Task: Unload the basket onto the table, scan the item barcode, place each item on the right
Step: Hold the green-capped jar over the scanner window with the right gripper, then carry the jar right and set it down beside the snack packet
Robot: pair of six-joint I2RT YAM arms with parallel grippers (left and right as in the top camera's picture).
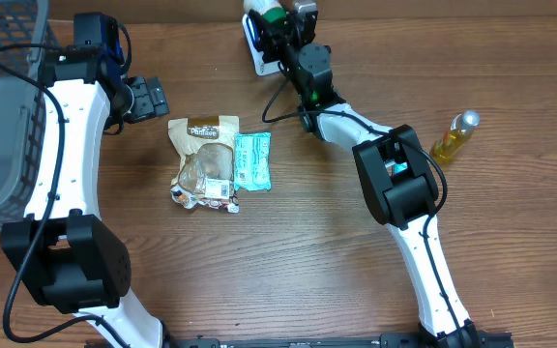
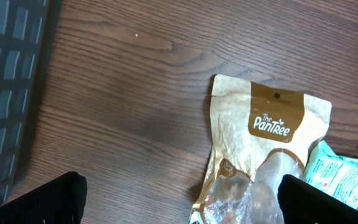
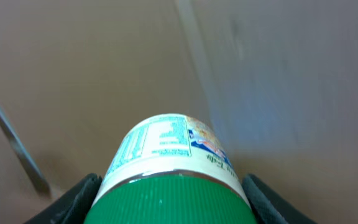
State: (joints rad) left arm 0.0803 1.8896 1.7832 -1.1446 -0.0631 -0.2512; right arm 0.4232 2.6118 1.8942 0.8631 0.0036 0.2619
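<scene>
The item is a white canister with a green ribbed lid (image 3: 173,186) and a printed label. My right gripper (image 3: 174,202) is shut on it at the lid end, one black pad (image 3: 73,200) on each side. In the overhead view this right gripper (image 1: 277,27) holds the canister (image 1: 267,12) at the table's far edge, above a white and blue object (image 1: 255,50) that is partly hidden. I cannot make out a barcode. My left gripper (image 1: 149,97) hangs open and empty left of a tan PanTree pouch (image 1: 204,155).
A teal packet (image 1: 252,159) lies against the pouch's right side. A small yellow bottle (image 1: 454,137) lies at the right. A grey mesh basket (image 1: 3,106) fills the left edge. In the left wrist view the pouch (image 2: 260,143) lies under the right finger (image 2: 319,202).
</scene>
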